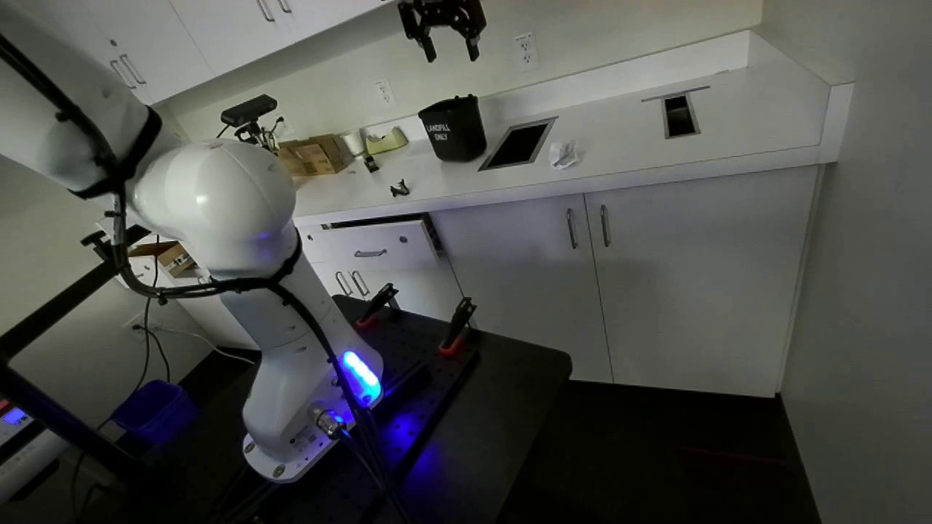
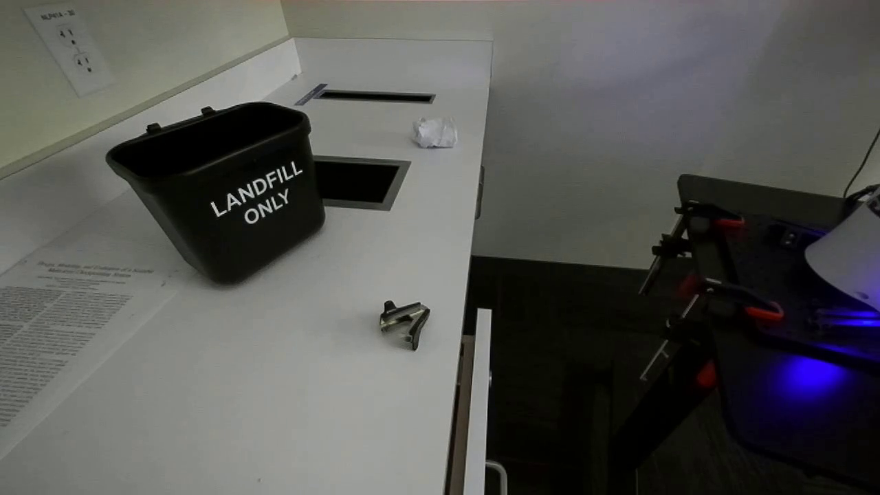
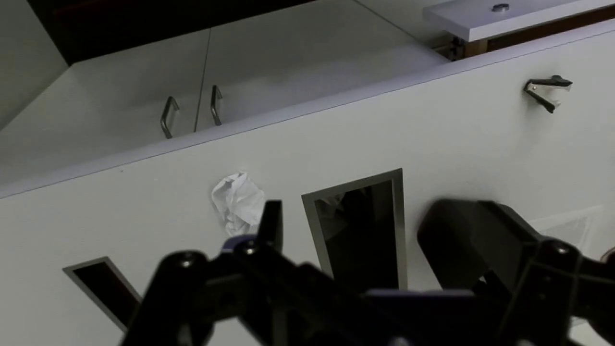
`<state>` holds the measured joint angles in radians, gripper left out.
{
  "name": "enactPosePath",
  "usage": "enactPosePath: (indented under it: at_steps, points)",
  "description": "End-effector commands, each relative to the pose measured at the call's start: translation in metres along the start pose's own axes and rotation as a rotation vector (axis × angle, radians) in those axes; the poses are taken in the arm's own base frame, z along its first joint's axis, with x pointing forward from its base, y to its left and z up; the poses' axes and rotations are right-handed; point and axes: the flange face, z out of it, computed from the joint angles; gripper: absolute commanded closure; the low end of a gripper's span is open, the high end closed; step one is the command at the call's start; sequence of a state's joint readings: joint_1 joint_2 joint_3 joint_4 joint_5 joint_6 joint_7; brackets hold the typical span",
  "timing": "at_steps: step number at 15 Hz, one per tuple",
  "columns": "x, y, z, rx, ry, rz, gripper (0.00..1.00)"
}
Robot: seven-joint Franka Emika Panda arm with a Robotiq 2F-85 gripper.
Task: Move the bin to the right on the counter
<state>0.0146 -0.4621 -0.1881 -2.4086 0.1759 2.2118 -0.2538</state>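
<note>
The black bin (image 1: 460,135), marked "LANDFILL ONLY", stands upright on the white counter (image 1: 619,131) near the backsplash, just left of a dark inset. It shows large in an exterior view (image 2: 227,199). In the wrist view the bin (image 3: 451,235) is at the lower right, partly hidden by the gripper. My gripper (image 1: 452,57) is above the counter, over and apart from the bin, fingers down, spread and empty. Its fingers show blurred and dark at the bottom of the wrist view (image 3: 382,205).
A dark framed inset (image 1: 518,143) and a crumpled paper (image 1: 564,155) lie right of the bin, then a slot (image 1: 680,115). A staple remover (image 2: 405,323) lies near the front edge, by an open drawer (image 1: 386,240). A cardboard box (image 1: 313,155) stands left; printed paper (image 2: 62,302) lies beside the bin.
</note>
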Motion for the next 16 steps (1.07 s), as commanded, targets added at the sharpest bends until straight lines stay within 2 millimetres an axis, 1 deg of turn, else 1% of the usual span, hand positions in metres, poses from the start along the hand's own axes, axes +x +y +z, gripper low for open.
enactPosePath:
  at_steps: [1, 2, 4, 7, 9, 11, 12, 14, 16]
  points:
    - [0.000, 0.000, -0.001, 0.000, 0.001, 0.001, 0.00]
    - [0.000, 0.000, -0.001, 0.000, 0.001, 0.001, 0.00]
    - [0.025, -0.011, 0.006, 0.049, 0.050, 0.031, 0.00]
    - [0.061, -0.040, 0.019, 0.145, 0.099, 0.058, 0.00]
    - [0.086, -0.062, 0.033, 0.176, 0.125, 0.078, 0.00]
    - [0.111, -0.079, 0.053, 0.176, 0.144, 0.085, 0.00]
    - [0.124, -0.085, 0.068, 0.164, 0.141, 0.086, 0.00]
    - [0.147, -0.095, 0.099, 0.147, 0.127, 0.084, 0.00]
    - [0.163, -0.101, 0.126, 0.144, 0.114, 0.079, 0.00]
